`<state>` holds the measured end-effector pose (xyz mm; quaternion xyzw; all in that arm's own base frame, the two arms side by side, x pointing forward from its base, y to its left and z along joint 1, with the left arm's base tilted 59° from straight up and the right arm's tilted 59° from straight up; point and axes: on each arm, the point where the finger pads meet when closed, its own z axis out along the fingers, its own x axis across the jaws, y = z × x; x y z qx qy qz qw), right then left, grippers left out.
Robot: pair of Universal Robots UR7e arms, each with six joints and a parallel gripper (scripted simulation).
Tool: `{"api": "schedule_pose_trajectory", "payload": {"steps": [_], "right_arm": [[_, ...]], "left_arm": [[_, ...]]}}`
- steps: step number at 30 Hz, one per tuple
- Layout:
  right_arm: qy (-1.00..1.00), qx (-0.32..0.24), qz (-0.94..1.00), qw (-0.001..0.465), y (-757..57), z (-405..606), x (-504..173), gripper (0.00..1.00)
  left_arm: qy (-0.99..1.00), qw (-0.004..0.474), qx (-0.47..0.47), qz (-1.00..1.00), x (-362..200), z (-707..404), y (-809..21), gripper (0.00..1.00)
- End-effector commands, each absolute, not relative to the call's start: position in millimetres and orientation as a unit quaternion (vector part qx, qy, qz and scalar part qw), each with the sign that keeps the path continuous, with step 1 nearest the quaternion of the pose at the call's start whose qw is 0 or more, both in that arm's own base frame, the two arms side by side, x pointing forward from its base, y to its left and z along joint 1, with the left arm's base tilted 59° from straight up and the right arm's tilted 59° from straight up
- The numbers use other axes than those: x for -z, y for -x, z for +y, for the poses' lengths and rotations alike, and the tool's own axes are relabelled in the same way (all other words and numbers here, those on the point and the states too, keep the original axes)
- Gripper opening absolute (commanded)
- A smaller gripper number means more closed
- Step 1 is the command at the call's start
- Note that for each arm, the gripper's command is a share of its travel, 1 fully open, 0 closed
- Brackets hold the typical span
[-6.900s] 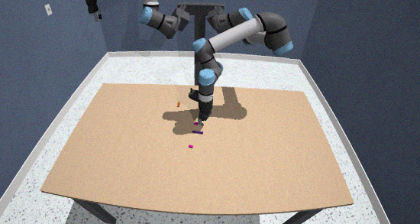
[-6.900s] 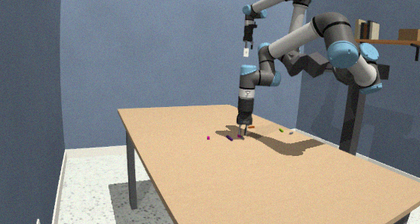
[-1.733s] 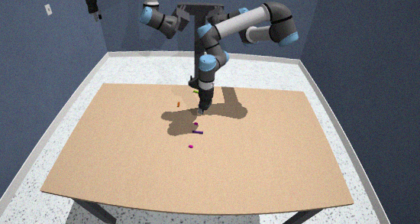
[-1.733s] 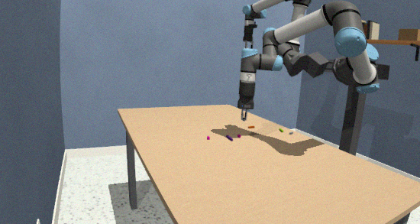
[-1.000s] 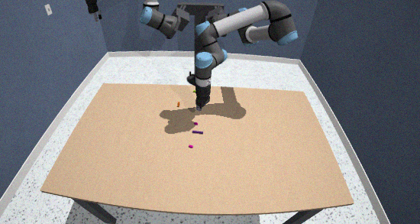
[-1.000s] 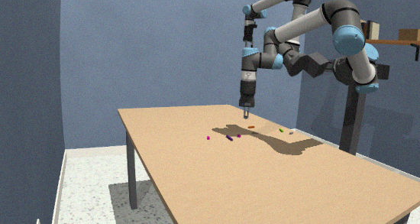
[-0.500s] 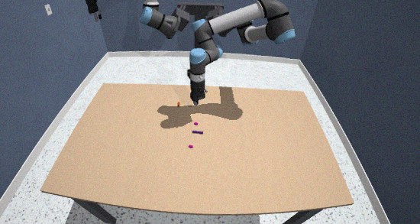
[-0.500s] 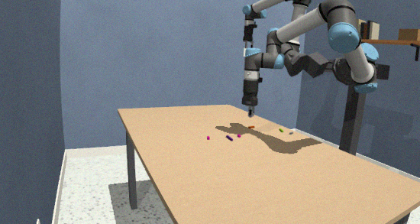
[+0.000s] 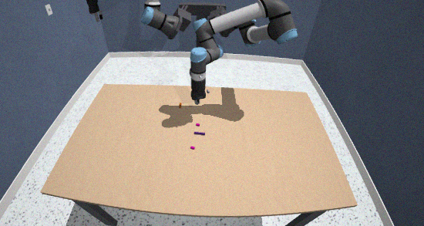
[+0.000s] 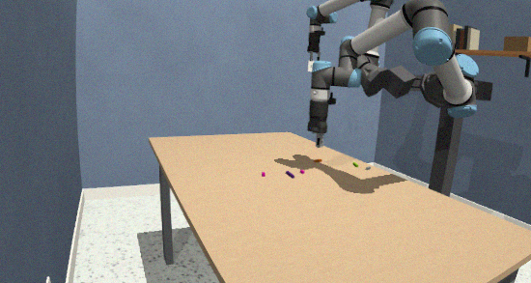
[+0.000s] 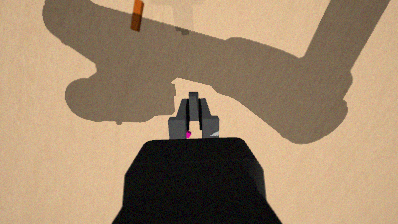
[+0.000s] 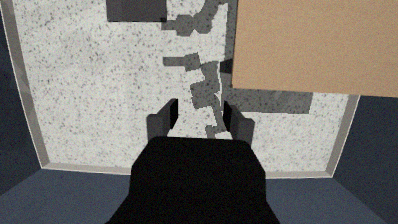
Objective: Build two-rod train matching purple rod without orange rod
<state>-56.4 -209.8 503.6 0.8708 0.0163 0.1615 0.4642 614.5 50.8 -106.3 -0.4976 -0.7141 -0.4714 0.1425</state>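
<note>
My left gripper (image 9: 197, 102) (image 10: 319, 142) (image 11: 193, 108) is shut on a dark grey rod (image 11: 193, 102), which shows between its fingertips in the left wrist view, above the table. The purple rod (image 9: 200, 133) (image 10: 290, 175) lies flat. One magenta rod (image 9: 197, 124) (image 10: 302, 171) lies near it on the arms' side, another magenta rod (image 9: 193, 147) (image 10: 263, 174) on the other side. A second grey rod (image 9: 208, 91) (image 10: 368, 168) and a lime rod (image 10: 355, 164) lie near the table's rear edge. My right gripper (image 10: 315, 57) (image 12: 200, 109) is open and empty, beyond the table.
An orange rod (image 9: 180, 105) (image 10: 318, 160) (image 11: 137, 16) lies flat on the table (image 9: 270, 160) (image 10: 362, 235), near the arm's shadow. In the top view the left arm hides part of the table's rear area. The right gripper hangs high beyond the table's corner.
</note>
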Motion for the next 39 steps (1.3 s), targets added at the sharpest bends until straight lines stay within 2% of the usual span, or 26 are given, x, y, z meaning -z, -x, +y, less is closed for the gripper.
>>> {"api": "schedule_pose_trajectory", "payload": {"steps": [1, 39], "right_arm": [[-0.87, -0.162, 0.016, 0.465, 57, -210, -504, 1.0], [-0.87, -0.162, 0.016, 0.465, 57, -210, -504, 1.0]], "left_arm": [[0.498, 0.142, 0.471, -0.714, 106, 50, -615, 0.24], [0.499, 0.142, 0.471, -0.714, 151, 121, -638, 0.24]]}}
